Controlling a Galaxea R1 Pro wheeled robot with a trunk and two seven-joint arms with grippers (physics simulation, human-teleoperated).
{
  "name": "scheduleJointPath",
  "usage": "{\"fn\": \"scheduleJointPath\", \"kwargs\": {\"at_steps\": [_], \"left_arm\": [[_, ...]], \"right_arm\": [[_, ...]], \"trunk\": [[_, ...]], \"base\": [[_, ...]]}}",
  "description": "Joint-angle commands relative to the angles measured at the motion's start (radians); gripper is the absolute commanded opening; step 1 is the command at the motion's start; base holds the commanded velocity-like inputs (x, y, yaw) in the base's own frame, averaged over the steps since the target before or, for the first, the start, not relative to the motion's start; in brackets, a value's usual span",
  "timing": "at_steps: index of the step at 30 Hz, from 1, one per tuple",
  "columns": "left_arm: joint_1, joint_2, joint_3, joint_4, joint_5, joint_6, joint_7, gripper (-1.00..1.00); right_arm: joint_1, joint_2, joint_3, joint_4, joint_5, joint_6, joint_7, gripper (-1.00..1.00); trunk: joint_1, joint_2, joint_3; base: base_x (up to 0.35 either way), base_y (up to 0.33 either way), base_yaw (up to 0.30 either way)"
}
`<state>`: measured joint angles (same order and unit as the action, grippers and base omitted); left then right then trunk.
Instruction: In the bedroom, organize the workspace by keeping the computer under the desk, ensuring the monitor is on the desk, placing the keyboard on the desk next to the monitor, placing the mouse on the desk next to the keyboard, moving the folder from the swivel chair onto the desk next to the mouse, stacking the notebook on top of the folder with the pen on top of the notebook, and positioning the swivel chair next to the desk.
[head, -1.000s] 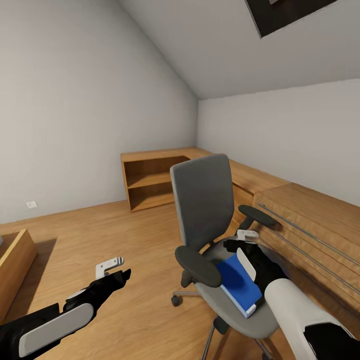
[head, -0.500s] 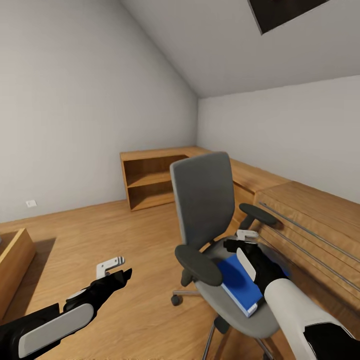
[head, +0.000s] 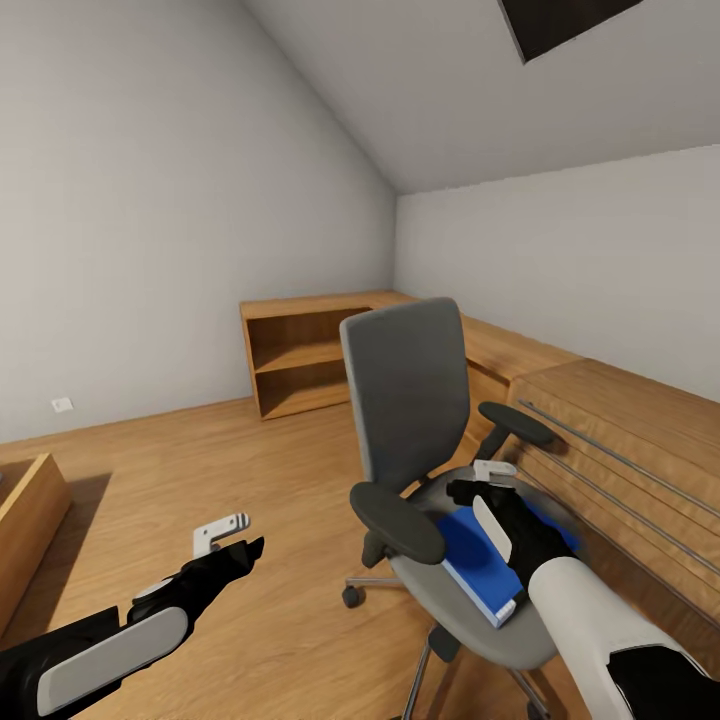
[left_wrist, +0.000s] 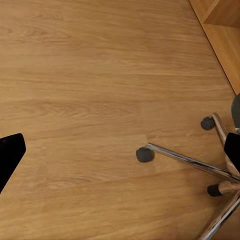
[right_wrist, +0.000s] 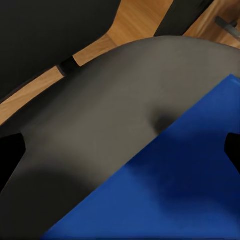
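Note:
The grey swivel chair (head: 410, 390) stands in the middle of the wood floor, close to a wooden chest. The blue folder (head: 468, 562) lies flat on its seat. My right gripper (head: 480, 482) hangs open just over the folder's far end, between the armrests. In the right wrist view the folder (right_wrist: 170, 190) and the grey seat (right_wrist: 100, 115) lie close below the wide-apart fingertips (right_wrist: 10, 155). My left gripper (head: 225, 535) is open over bare floor to the left of the chair. Its wrist view shows the chair's chrome base (left_wrist: 190, 161) and casters.
A low wooden shelf unit (head: 300, 360) stands against the back wall. A light wooden drawer chest (head: 620, 440) runs along the right wall, right behind the chair. Another wooden piece (head: 25, 510) sits at the left edge. Open floor (head: 200, 460) lies left of the chair.
The whole picture has slid slightly upward, so the camera has moved. Against the chair seat, my right gripper sits a little lower over the folder. Both grippers stay open.

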<state>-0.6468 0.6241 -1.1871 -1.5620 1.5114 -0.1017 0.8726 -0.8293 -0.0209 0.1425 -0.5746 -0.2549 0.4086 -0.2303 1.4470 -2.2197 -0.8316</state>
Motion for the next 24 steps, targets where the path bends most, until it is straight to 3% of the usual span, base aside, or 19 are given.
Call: {"fn": "scheduleJointPath", "kwargs": {"at_steps": [1, 24], "left_arm": [[-0.002, 0.001, -0.003, -0.001, 0.009, -0.010, 0.002, 1.00], [-0.002, -0.003, -0.005, -0.001, 0.009, -0.010, 0.002, 1.00]], "right_arm": [[-0.001, -0.002, 0.009, -0.002, -0.010, 0.005, -0.009, 1.00], [-0.001, -0.001, 0.010, -0.002, -0.010, 0.033, -0.056, 1.00]], "trunk": [[0.000, -0.001, -0.001], [0.038, -0.071, -0.032]], "base": [[0.000, 0.000, 0.000], [0.000, 0.000, 0.000]]}}
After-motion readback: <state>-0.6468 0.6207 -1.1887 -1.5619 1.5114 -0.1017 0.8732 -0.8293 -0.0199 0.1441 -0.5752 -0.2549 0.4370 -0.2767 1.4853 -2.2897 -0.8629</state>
